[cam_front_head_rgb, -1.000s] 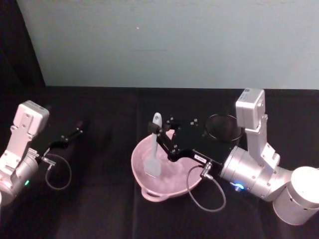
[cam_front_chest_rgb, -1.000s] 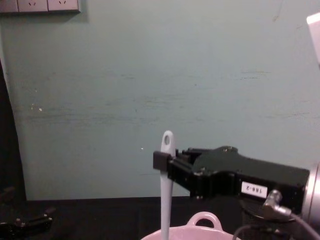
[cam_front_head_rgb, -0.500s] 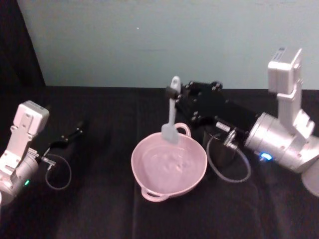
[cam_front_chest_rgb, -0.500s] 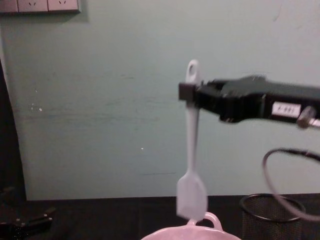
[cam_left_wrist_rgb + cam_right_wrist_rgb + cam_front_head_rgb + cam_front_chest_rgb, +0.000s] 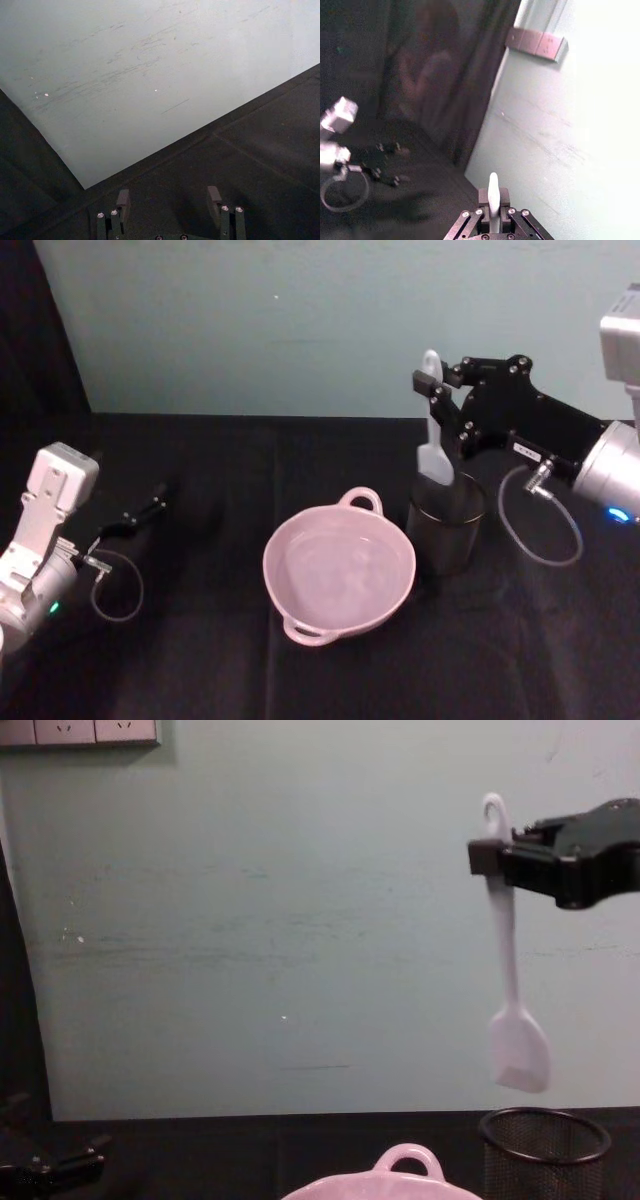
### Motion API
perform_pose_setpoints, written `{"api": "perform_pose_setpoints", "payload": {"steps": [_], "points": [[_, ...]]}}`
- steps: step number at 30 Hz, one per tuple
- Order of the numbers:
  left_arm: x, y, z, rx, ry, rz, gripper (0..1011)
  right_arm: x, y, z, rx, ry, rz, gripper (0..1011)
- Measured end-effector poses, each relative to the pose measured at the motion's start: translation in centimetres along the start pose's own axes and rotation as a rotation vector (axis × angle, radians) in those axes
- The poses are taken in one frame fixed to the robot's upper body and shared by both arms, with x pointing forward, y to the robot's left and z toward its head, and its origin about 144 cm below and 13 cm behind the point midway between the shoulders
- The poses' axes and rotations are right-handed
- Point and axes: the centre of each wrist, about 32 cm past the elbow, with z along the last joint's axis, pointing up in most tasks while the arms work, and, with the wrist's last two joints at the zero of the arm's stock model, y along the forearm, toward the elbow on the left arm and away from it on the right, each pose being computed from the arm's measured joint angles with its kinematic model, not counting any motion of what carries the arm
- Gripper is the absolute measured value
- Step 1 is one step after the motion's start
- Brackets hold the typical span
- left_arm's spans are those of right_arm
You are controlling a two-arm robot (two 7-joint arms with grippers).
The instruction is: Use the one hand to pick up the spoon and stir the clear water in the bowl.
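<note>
The black boxy right gripper (image 5: 437, 400), clamping the slim white plastic spoon (image 5: 433, 435) above the black wire-mesh cup (image 5: 445, 525) at the pale pink round bowl's (image 5: 338, 570) three o'clock, should lower it centred, avoiding the rim.

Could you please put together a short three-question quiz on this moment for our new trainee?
1. True or false: the spoon hangs upright with its flat head dipped in the bowl.
2. Which gripper holds the spoon? A) left gripper B) right gripper
3. Fill in: the spoon's head hangs above the black ____ cup.

Key:
1. False; it hangs in the air, clear of the bowl.
2. B; it is clamped near the handle's hole end, while the left gripper rests open at the table's left side.
3. Mesh.
</note>
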Motion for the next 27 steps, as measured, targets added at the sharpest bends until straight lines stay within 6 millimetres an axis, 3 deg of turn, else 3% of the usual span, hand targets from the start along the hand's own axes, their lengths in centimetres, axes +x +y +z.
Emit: {"api": "perform_pose_setpoints", "payload": {"steps": [10, 27], "points": [[0.0, 0.0, 0.0, 0.0, 0.0, 0.0, 1005, 1.1, 0.4, -1.3, -0.097, -0.009, 0.005, 118], [0.0, 0.0, 0.0, 0.0, 0.0, 0.0, 1005, 4.4, 0.7, -8.0, -0.034, 0.302, -0.021, 118]]}}
